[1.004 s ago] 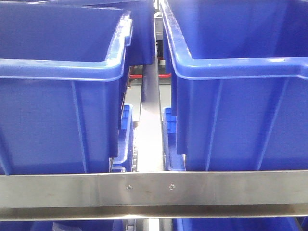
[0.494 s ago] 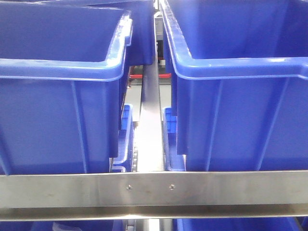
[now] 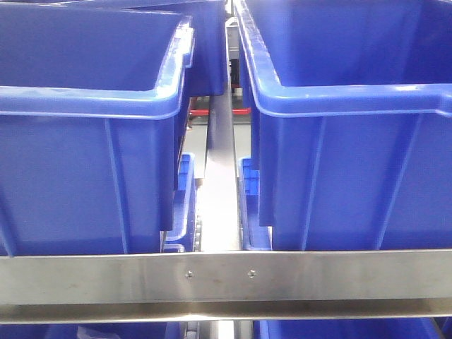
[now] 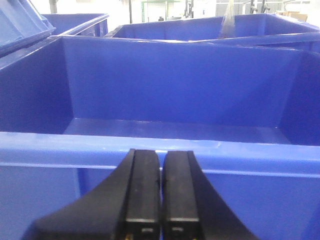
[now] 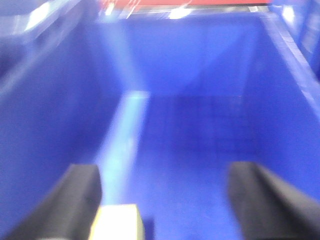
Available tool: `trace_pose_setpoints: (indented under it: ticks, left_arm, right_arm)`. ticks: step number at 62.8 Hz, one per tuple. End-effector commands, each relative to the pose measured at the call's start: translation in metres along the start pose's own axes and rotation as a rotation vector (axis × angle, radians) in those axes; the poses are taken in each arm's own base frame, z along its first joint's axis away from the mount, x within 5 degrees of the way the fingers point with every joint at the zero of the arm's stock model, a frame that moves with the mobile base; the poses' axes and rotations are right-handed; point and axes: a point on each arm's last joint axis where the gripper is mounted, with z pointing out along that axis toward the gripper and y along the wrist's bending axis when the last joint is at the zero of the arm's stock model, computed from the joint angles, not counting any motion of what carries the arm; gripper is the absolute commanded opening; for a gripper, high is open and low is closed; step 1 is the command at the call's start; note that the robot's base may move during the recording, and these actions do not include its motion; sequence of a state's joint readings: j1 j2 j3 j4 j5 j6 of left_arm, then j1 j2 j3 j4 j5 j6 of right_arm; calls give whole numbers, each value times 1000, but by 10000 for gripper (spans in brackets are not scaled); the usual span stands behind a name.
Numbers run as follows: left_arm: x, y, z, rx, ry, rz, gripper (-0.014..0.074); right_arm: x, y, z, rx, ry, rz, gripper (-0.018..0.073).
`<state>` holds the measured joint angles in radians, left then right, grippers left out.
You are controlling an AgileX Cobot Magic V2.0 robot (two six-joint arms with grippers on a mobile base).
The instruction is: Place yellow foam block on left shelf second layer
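Two blue bins (image 3: 85, 141) (image 3: 353, 141) side by side, steel shelf rail (image 3: 226, 275) below

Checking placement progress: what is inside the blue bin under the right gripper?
In the blurred right wrist view, the yellow foam block lies near the blue bin's floor by the open right gripper; its lower part is cropped.

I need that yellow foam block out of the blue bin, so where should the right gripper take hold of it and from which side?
Only a blurred corner of the yellow foam block shows, low on the blue bin floor near the left finger of the open right gripper. Probably come straight down from above, shift left to centre it, and pinch its two flat opposite sides. Its full pose is out of view, so check first.
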<state>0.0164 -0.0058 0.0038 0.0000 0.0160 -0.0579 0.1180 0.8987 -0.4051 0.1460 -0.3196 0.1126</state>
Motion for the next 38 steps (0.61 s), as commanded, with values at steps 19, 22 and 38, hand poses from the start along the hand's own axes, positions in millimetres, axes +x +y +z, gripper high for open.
trace_pose_setpoints:
  ticks: [19,22,38]
  left_arm:
    - [1,0,-1,9,-71,-9,124]
    - [1,0,-1,9,-71,-9,124]
    - [1,0,-1,9,-71,-9,124]
  right_arm:
    - [-32,3,-10,9,-216,-110,54]
    - [-36,4,-18,6,-226,-145,54]
    - [-41,9,-64,-38,-185,-240,54]
